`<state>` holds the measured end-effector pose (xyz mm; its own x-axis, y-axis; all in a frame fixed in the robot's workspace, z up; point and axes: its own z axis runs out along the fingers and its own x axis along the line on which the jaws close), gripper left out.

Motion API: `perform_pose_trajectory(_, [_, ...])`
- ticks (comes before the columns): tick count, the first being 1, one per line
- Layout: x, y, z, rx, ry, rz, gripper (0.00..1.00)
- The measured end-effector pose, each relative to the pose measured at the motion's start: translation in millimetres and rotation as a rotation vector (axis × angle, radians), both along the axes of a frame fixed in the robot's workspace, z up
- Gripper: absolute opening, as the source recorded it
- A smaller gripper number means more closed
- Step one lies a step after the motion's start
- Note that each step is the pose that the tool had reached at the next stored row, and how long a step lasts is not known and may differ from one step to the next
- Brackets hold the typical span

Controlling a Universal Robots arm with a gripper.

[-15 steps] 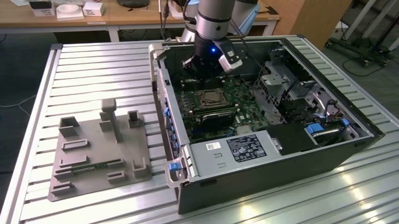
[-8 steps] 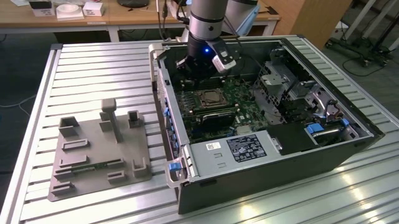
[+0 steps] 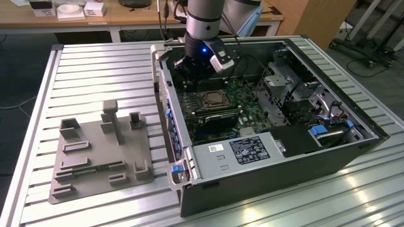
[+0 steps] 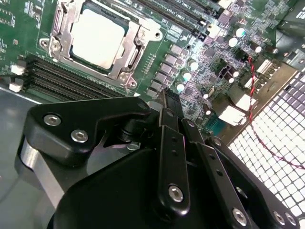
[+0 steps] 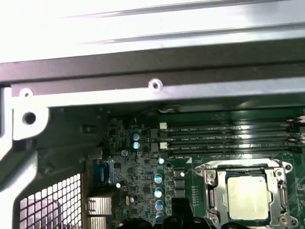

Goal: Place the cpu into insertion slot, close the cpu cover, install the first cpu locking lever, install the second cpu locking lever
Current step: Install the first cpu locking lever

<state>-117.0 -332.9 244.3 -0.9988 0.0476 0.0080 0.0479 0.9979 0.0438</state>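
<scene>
The cpu [image 4: 97, 38] lies flat in the insertion slot [image 3: 211, 99] on the green board inside the open computer case. Its silvery top also shows in the first wrist view as the cpu [image 5: 248, 195]. The cpu cover [image 4: 127, 45] is folded down around the chip, and the same cover [image 5: 213, 191] frames it in the first wrist view. My gripper [image 4: 167, 98] hangs above the board beside the socket, toward the case's rear grille. It is shut with nothing in it. In the exterior view the gripper [image 3: 192, 78] is just behind the socket.
Long black memory slots [image 4: 71, 81] run beside the socket. The case wall [image 3: 165, 104] rises on the exterior view's left, with a drive cage [image 3: 287, 80] and power supply [image 3: 246, 151] around the board. A grey fixture [image 3: 101, 151] sits on the slatted table outside the case.
</scene>
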Motion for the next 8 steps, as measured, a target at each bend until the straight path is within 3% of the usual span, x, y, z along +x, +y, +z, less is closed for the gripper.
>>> perform_pose_trajectory(8, [-0.3,7.7,-0.1,-0.0001,0.0001,0.011,0.1])
